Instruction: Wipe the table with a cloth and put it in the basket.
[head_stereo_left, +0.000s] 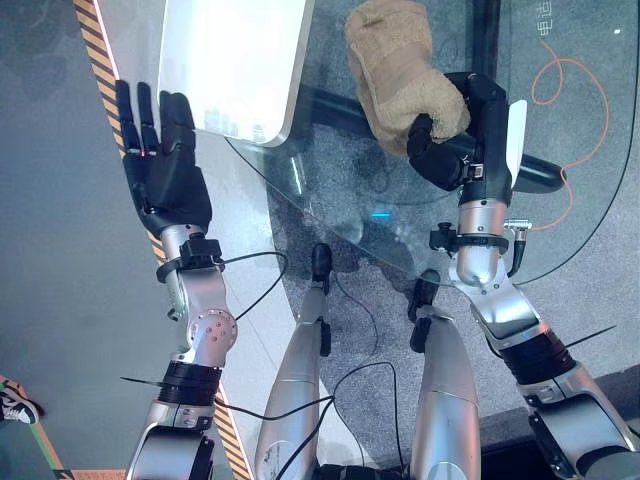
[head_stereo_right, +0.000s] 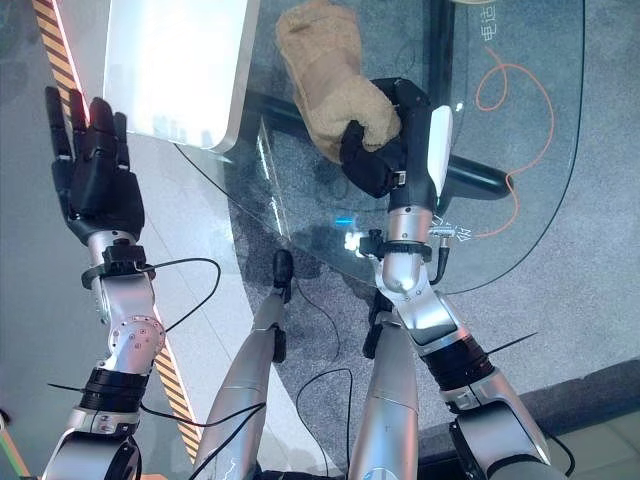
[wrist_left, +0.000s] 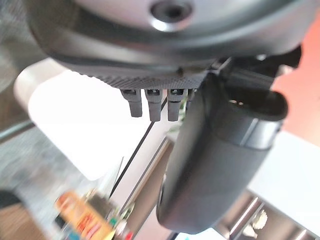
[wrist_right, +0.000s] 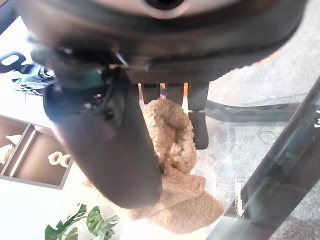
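A tan fluffy cloth (head_stereo_left: 395, 70) is held bunched above the round glass table (head_stereo_left: 580, 200), near its middle. My right hand (head_stereo_left: 445, 150) is shut on the cloth's near end, thumb and fingers curled round the thick fold (wrist_right: 172, 135). The rest of the cloth (head_stereo_right: 320, 50) sticks out from the hand above the glass. My left hand (head_stereo_left: 165, 160) hovers beyond the table's left edge, fingers straight and holding nothing. In the left wrist view its fingers (wrist_left: 150, 102) point straight out.
A white rectangular board (head_stereo_left: 235, 60) lies at the far left, overlapping the glass edge. An orange cable (head_stereo_left: 570, 90) loops under the glass at the right. Yellow-black striped tape (head_stereo_left: 95, 50) runs along the floor on the left. A dark table bar (head_stereo_left: 540, 170) crosses below the glass.
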